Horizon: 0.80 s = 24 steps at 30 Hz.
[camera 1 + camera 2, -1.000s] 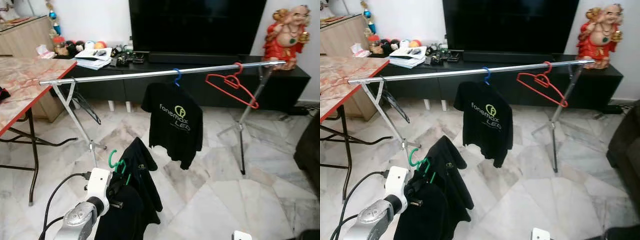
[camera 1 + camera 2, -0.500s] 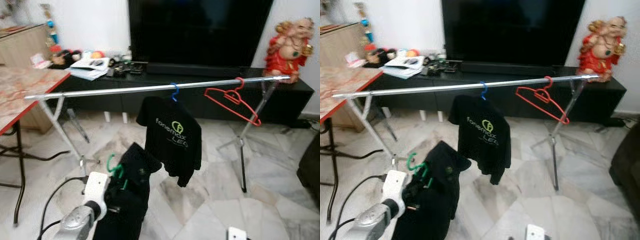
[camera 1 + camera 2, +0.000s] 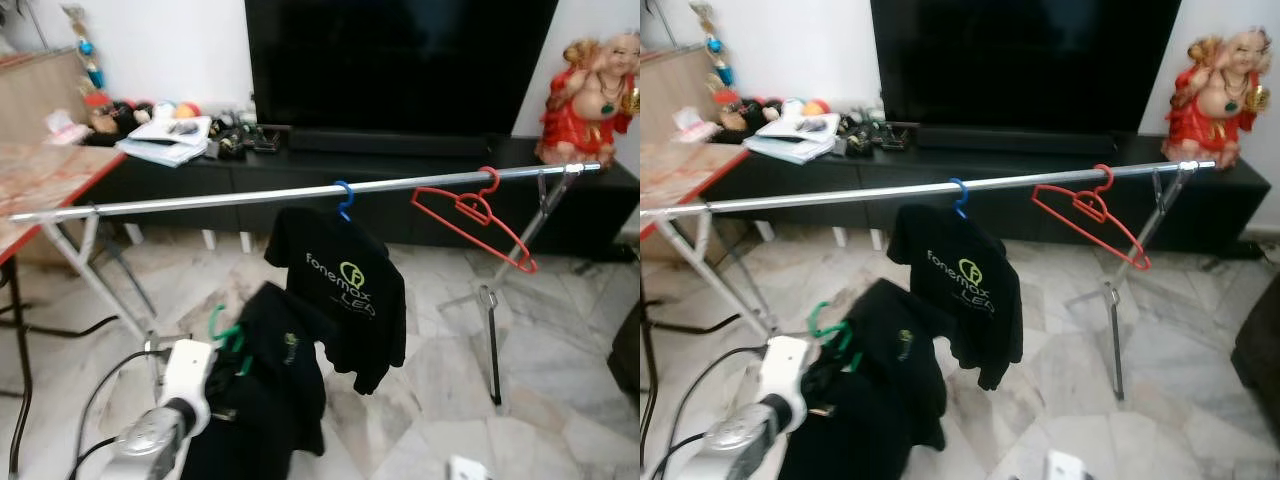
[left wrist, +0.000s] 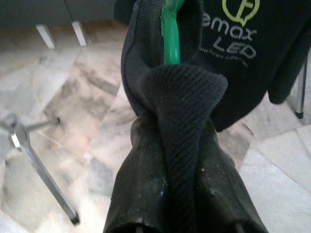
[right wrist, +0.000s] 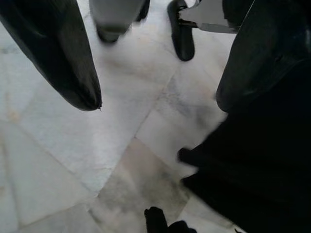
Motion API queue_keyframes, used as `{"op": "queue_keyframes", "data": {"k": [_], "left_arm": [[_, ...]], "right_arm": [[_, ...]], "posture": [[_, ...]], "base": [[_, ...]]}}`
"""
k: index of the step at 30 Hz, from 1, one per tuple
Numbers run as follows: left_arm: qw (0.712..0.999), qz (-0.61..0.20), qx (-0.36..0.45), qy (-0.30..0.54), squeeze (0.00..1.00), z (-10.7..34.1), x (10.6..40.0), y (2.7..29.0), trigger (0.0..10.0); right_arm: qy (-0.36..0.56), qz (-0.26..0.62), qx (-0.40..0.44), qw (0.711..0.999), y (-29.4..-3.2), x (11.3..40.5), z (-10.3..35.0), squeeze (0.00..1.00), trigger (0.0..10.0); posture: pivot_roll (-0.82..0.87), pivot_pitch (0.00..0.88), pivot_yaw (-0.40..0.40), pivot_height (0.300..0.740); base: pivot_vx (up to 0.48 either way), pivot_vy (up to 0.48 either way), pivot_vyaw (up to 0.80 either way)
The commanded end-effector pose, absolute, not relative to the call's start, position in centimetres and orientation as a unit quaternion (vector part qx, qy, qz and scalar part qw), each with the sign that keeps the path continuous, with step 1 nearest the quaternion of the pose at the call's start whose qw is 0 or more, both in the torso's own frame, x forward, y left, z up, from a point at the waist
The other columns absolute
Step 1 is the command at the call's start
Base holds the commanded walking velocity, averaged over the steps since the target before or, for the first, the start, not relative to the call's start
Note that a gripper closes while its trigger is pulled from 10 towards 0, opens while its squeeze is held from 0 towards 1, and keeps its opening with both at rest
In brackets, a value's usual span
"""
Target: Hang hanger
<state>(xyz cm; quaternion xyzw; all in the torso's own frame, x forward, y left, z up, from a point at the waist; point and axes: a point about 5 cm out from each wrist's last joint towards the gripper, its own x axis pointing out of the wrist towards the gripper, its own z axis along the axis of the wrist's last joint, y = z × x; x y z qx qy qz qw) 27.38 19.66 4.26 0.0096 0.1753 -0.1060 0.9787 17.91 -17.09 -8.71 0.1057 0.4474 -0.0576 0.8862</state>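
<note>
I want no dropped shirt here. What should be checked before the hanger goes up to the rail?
1. Left gripper shut on the green hanger through the shirt collar: ok.
2. Black shirt seated on that hanger: ok.
3. Free stretch of rail left of the blue hanger: ok.
4. Green hook raised to rail height: not ok, it sits well below.
5. Hook opening turned toward the rail: cannot tell.
6. Right gripper idle, open, pointing at the floor: ok.

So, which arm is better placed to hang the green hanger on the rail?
Left. The left gripper is shut on the green hanger with its black shirt, well below the rail. The right gripper points at the floor, open.
</note>
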Motion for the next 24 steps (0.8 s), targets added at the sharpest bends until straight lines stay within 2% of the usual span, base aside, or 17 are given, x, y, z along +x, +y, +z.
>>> {"op": "queue_keyframes", "data": {"k": [1, 7, 17, 24], "left_arm": [[0.981, -0.111, 0.019, 0.161, 0.0, 4.9, 27.8, 19.2, 10.0], [0.98, -0.106, 0.026, 0.165, 0.0, 4.8, 28.0, 19.0, 10.0], [0.983, -0.077, 0.028, 0.162, 0.0, 4.5, 27.8, 19.3, 10.0], [0.982, -0.076, 0.034, 0.167, 0.0, 4.2, 27.7, 19.0, 10.0]], "right_arm": [[0.451, -0.064, 0.099, 0.885, -17.8, 17.7, -8.8, 0.0, 10.0], [0.455, -0.066, 0.1, 0.882, -18.0, 17.4, -8.9, 0.0, 10.0], [0.455, -0.066, 0.092, 0.884, -18.7, 17.4, -8.8, 0.0, 10.0], [0.448, -0.057, 0.086, 0.888, -18.8, 18.1, -8.5, 0.0, 10.0]], "posture": [[0.01, 0.0, 0.071, 0.74], [0.01, 0.0, 0.069, 0.74], [0.02, 0.0, 0.041, 0.74], [0.02, 0.0, 0.023, 0.74]], "base": [[0.382, 0.0, 0.0], [0.362, 0.0, 0.0], [0.0, 0.0, 0.0], [0.0, 0.0, 0.7]]}}
